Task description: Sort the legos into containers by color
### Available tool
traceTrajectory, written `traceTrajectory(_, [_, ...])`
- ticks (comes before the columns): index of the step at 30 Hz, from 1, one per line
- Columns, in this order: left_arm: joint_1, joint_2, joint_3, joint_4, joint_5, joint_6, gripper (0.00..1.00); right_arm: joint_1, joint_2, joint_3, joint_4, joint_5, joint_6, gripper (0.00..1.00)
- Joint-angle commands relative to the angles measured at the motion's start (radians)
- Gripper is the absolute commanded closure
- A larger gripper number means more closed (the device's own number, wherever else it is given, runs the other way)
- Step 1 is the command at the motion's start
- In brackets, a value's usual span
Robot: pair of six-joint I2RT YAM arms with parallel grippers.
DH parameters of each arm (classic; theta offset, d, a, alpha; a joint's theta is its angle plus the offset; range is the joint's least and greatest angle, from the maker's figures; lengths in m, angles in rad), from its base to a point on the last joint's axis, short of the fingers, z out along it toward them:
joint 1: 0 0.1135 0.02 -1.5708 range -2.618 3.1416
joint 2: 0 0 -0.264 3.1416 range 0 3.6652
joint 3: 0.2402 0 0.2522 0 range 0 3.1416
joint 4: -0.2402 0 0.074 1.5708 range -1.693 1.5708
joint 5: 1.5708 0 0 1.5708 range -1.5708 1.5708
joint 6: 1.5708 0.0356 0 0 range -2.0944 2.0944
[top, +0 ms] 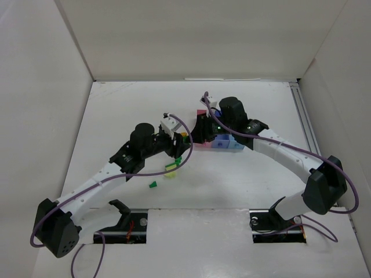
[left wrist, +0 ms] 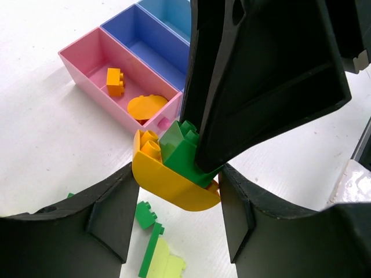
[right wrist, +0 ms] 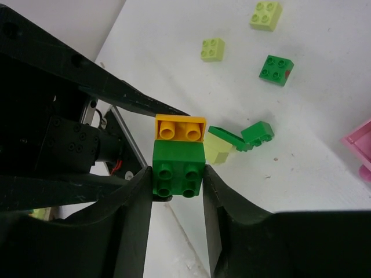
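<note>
My right gripper point(right wrist: 177, 179) is shut on a dark green brick point(right wrist: 178, 169), held above the table, with an orange-yellow brick point(right wrist: 181, 127) stuck to its far side. My left gripper point(left wrist: 177, 191) closes on that orange-yellow rounded brick point(left wrist: 168, 179) from the other side, and its fingertips point(left wrist: 113, 214) touch both ends. The two grippers meet beside the bins in the top view point(top: 186, 141). The pink bin point(left wrist: 87, 75) holds two orange pieces point(left wrist: 115, 81). The medium blue bin point(left wrist: 145, 46) and light blue bin point(left wrist: 168, 11) look empty.
Loose bricks lie under the grippers: a small green one point(left wrist: 145, 214), a green plate point(left wrist: 149, 252) and a pale lime one point(left wrist: 165, 263). Farther off are two lime bricks point(right wrist: 213, 49) and a green one point(right wrist: 275, 69). White walls point(top: 46, 87) enclose the table.
</note>
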Motion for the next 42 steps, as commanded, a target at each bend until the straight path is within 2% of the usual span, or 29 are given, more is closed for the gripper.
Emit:
traceTrajectory(1, [0.001,-0.033,0.050,0.045,-0.007,0.008,0.65,0.011,-0.003,-0.005,0.048,-0.044,-0.003,0.64])
traceTrajectory(4, [0.001,-0.043,0.050,0.045,0.002,0.008,0.64,0.011,-0.003,0.004,0.069,-0.067,-0.017,0.72])
traceTrajectory(6, [0.001,-0.053,0.040,0.056,0.022,0.008,0.61,0.011,-0.003,0.004,0.078,-0.077,-0.017,0.81])
traceTrajectory(7, [0.001,-0.065,0.040,0.056,0.022,0.008,0.46,0.011,-0.003,0.014,0.078,-0.077,-0.029,0.84])
traceTrajectory(8, [0.001,-0.065,0.031,0.056,0.022,0.008,0.36,0.011,-0.003,0.014,0.078,-0.077,-0.029,0.87])
traceTrajectory(10, [0.001,-0.077,0.031,0.056,0.022,-0.002,0.29,0.011,-0.012,0.014,0.088,-0.067,-0.029,0.92])
traceTrajectory(11, [0.001,-0.092,0.031,0.056,0.022,-0.002,0.10,-0.002,-0.023,0.014,0.100,-0.067,-0.029,0.95])
traceTrajectory(12, [0.001,-0.109,0.031,0.056,0.013,-0.002,0.05,-0.002,-0.033,0.004,0.100,-0.067,-0.038,0.99])
traceTrajectory(14, [0.001,-0.138,0.022,0.056,0.001,-0.014,0.00,-0.035,-0.046,-0.005,0.109,-0.076,-0.038,1.00])
traceTrajectory(19, [0.001,-0.204,0.002,0.056,-0.079,-0.095,0.00,-0.104,-0.099,-0.038,0.118,-0.114,-0.068,1.00])
traceTrajectory(21, [0.041,-0.226,-0.027,0.066,-0.096,-0.164,0.00,-0.146,-0.119,-0.071,0.128,-0.183,-0.089,1.00])
traceTrajectory(22, [0.064,-0.226,-0.027,0.098,-0.065,-0.190,0.00,-0.156,-0.141,-0.088,0.172,-0.211,-0.101,1.00])
traceTrajectory(24, [0.120,-0.212,-0.053,0.148,0.126,-0.256,0.00,-0.175,-0.150,-0.128,0.213,-0.326,-0.111,1.00])
traceTrajectory(25, [0.187,-0.202,-0.065,0.231,0.197,-0.288,0.00,-0.175,-0.164,-0.139,0.235,-0.361,-0.127,1.00])
traceTrajectory(26, [0.222,-0.188,-0.078,0.285,0.354,-0.320,0.00,-0.175,-0.176,-0.139,0.268,-0.420,-0.137,1.00])
traceTrajectory(28, [0.297,-0.125,-0.105,0.412,0.496,-0.424,0.00,-0.175,-0.191,-0.169,0.307,-0.464,-0.137,1.00])
traceTrajectory(30, [0.297,-0.076,-0.105,0.514,0.612,-0.446,0.00,-0.175,-0.207,-0.179,0.357,-0.478,-0.126,1.00])
traceTrajectory(33, [0.282,-0.028,-0.105,0.596,0.697,-0.460,0.00,-0.175,-0.218,-0.168,0.358,-0.478,-0.115,1.00])
traceTrajectory(42, [0.259,-0.083,-0.145,0.680,0.697,-0.469,0.00,-0.157,-0.133,-0.128,0.436,-0.510,-0.045,1.00])
